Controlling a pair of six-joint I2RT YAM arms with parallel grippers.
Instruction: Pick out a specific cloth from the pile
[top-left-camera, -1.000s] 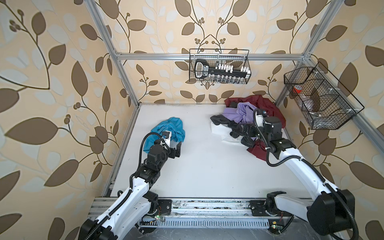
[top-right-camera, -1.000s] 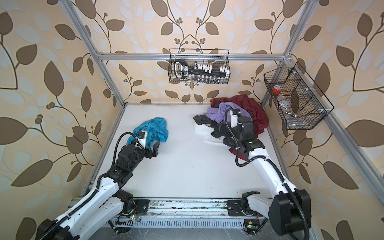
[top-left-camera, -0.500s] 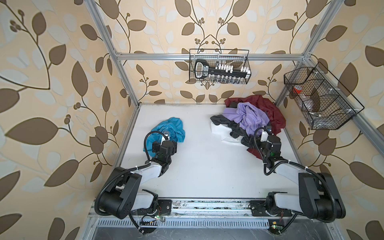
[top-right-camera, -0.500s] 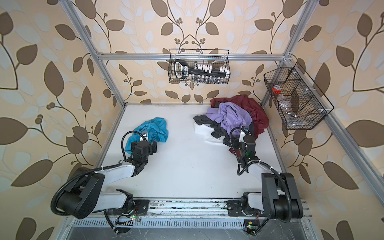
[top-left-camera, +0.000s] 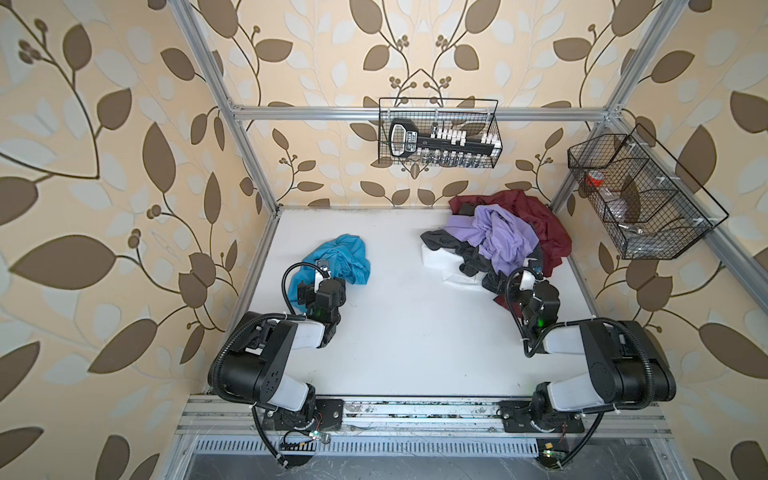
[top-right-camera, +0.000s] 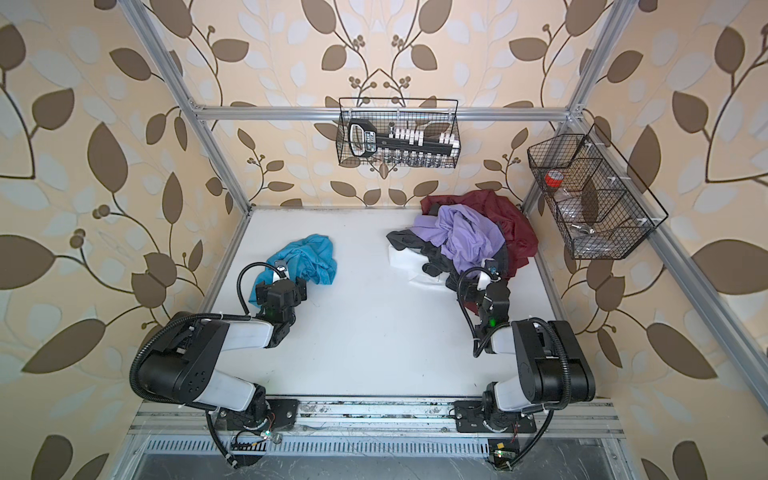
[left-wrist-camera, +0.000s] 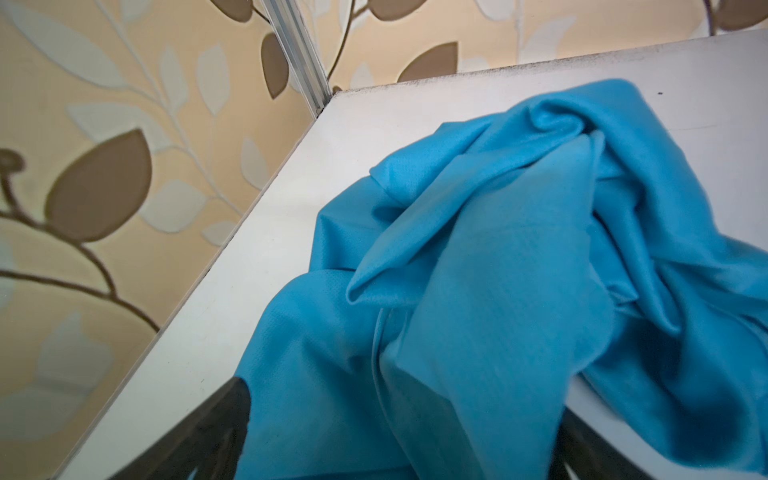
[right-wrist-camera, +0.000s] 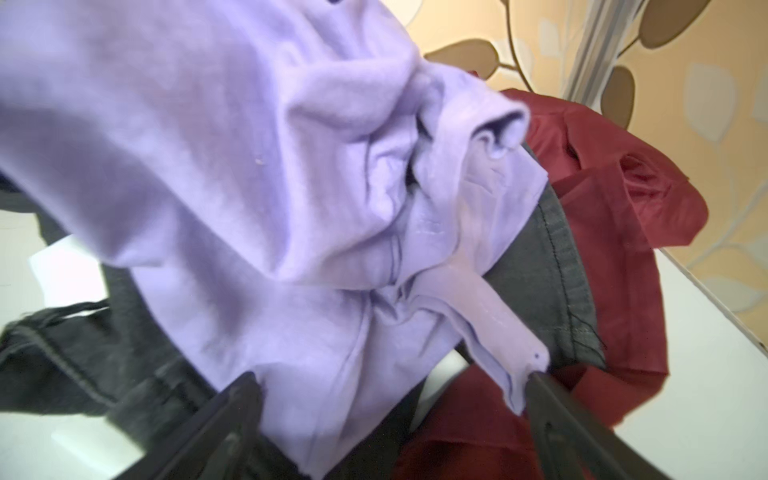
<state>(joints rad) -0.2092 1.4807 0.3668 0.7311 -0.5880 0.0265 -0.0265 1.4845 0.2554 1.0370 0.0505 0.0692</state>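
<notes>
turquoise cloth (left-wrist-camera: 478, 291): thin fabric, slight sheen | lavender cloth (right-wrist-camera: 228, 166): soft, matt | maroon cloth (right-wrist-camera: 623, 249): faintly glossy | tabletop (top-left-camera: 415, 332): smooth white

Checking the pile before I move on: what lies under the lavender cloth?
Beneath the lavender cloth, dark grey fabric and maroon cloth stick out, with white fabric under the grey. Its middle hides the rest.

Bright, even, soft light from above in both top views, leaving only faint shadows beside the pile (top-left-camera: 498, 245) on the white table (top-left-camera: 407, 340). Straight frame posts (top-left-camera: 254, 166) splayed outward at the edges. Close up in the wrist views, near folds of the cloth (left-wrist-camera: 478, 332) and lavender garment (right-wrist-camera: 208, 145) blurred, far wall (left-wrist-camera: 104, 124) soft.
</notes>
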